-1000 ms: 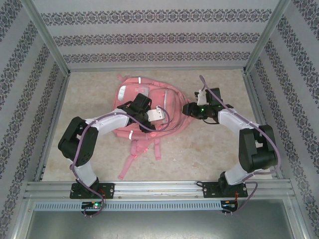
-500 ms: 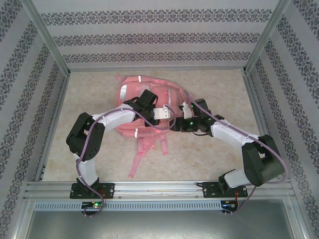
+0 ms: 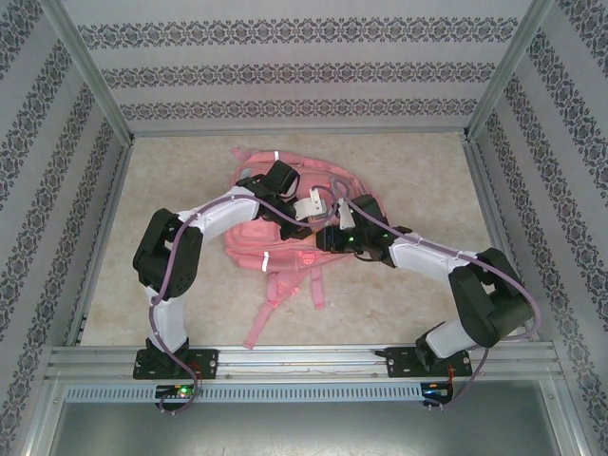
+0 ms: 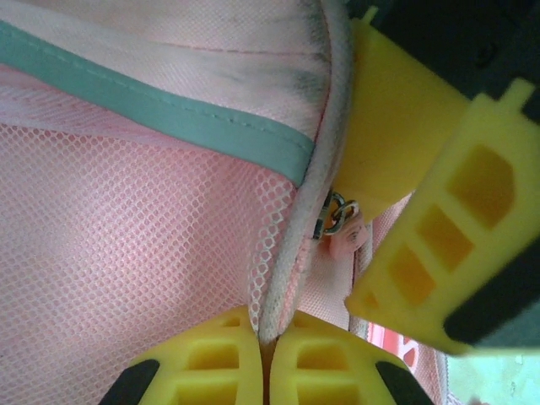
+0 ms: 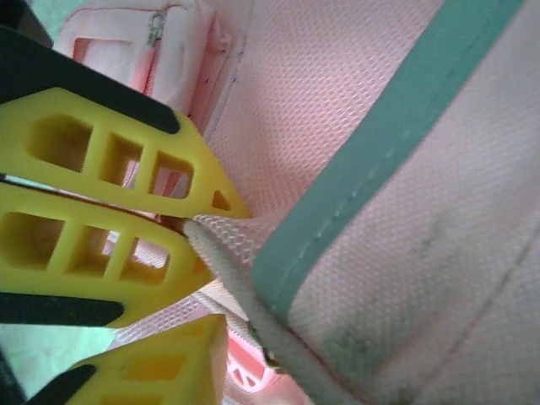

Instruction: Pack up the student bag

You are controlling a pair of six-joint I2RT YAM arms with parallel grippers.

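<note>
Top external: bag (image 3: 255, 239) lies mid-table, straps (image 3: 261, 318) trailing toward the near rail (image 3: 304, 356).

Change over the last second:
- Right arm moved in from the bag's right edge. Right gripper (image 3: 328, 237) is now over the bag, just beside the left one.
- Left gripper (image 4: 263, 336) went from parted to clenched.
- Bag slid slightly to the right, and its fabric is bunched up under the wrists.

Left wrist: left fingers are pinched on the pale corded rim (image 4: 312, 202) where the mesh (image 4: 126, 253) meets the teal strip (image 4: 169, 110). The grip looks firm and takes in both cord and mesh. The zip pull (image 4: 337, 221) hangs just beside the rim, and the right fingers stand next to it. They are still parted, not yet closed on anything.

Reading: one side of a pocket mouth is anchored, and the second arm is probably going for the zip pull or the opposite lip. The opening step is underway. I judge that no packing has started.

Room:
- Both wrists are crowded together over the bag's centre, with little slack between the fingers. A sideways move risks knocking the two grippers together.
- Table (image 3: 408, 171) is bare to the right and far side, and the bag is well apart from the side rails.
- Pulling toward the near edge would drag the straps against the rail.
</note>
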